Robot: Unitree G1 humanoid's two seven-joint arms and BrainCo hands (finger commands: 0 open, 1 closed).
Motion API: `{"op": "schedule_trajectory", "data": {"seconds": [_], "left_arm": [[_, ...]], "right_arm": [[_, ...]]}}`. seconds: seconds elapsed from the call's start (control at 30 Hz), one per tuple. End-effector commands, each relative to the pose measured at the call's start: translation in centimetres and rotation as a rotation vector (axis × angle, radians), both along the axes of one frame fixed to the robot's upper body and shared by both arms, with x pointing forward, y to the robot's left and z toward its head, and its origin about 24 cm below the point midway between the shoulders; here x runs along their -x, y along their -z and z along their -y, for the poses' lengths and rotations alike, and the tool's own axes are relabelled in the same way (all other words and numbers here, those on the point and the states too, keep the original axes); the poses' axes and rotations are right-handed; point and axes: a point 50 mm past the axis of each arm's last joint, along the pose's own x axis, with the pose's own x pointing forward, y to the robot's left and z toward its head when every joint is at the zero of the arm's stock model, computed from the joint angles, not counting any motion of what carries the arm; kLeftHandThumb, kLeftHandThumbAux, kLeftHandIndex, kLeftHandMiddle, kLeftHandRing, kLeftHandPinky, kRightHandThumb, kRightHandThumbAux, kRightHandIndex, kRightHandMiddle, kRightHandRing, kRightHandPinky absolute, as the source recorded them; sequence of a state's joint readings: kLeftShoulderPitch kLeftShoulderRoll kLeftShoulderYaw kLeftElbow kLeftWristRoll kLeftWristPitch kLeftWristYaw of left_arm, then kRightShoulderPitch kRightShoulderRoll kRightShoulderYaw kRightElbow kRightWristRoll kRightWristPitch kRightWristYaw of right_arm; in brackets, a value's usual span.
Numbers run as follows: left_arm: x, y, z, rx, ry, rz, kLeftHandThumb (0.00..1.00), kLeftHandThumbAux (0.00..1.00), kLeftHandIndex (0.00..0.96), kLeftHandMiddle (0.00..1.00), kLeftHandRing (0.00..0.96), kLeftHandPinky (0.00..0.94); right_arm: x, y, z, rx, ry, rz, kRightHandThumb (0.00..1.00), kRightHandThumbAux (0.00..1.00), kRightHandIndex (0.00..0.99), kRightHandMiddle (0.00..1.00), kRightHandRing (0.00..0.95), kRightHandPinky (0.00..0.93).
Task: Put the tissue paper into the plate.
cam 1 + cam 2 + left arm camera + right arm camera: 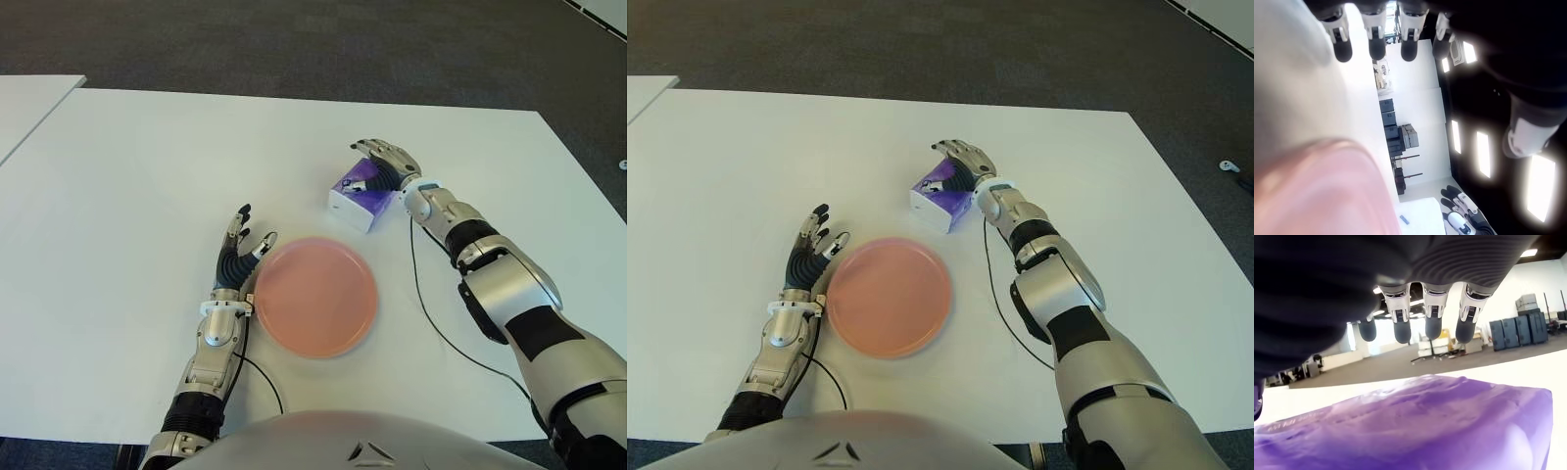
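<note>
Fingers (1432, 325) of the right hand (387, 162) hang spread over the purple-and-white tissue pack (361, 196) on the white counter (147, 176), holding nothing; the left hand (238, 257) lies open beside the round pink plate (315, 296).

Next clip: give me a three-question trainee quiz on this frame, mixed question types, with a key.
1. True or false: the tissue pack already lies in the pink plate.
2. Which robot hand is over the tissue pack?
A. left robot hand
B. right robot hand
C. neither
3. Fill in: the left robot hand shows beside the plate's ____ edge, fingers spread.

Key
1. False: it sits on the white table, beyond the plate toward the robot's right.
2. B: its fingers hang above the purple pack and are not closed on it.
3. Left.
</note>
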State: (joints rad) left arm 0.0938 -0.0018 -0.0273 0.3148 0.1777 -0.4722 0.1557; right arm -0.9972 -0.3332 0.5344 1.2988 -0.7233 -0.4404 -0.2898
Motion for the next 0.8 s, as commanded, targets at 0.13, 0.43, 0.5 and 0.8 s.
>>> {"op": "schedule_trajectory", "data": {"seconds": [0.13, 0.43, 0.5, 0.8], "left_arm": [[0.4, 0.8, -0.1, -0.005, -0.009, -0.035, 0.000, 0.502, 0.000, 0.000, 0.000, 0.000], [0.5, 0.8, -0.2, -0.010, -0.005, -0.036, 0.000, 0.510, 0.000, 0.000, 0.000, 0.000], [0.5, 0.8, -0.2, -0.009, -0.004, -0.037, 0.000, 0.511, 0.000, 0.000, 0.000, 0.000], [0.5, 0.9, -0.3, -0.018, -0.001, -0.039, 0.000, 0.511, 0.000, 0.000, 0.000, 0.000]], "right_arm": [[0.5, 0.8, 0.2, -0.061, 0.012, -0.019, 0.248, 0.363, 0.000, 0.000, 0.000, 0.000], [0.9, 0.9, 0.7, -0.134, 0.005, -0.002, 0.261, 0.357, 0.000, 0.000, 0.000, 0.000], [1.1, 0.9, 0.9, -0.148, 0.000, 0.003, 0.266, 0.358, 0.000, 0.000, 0.000, 0.000], [1.6, 0.9, 1.2, -0.204, -0.020, 0.019, 0.279, 0.359, 0.000, 0.000, 0.000, 0.000]]}}
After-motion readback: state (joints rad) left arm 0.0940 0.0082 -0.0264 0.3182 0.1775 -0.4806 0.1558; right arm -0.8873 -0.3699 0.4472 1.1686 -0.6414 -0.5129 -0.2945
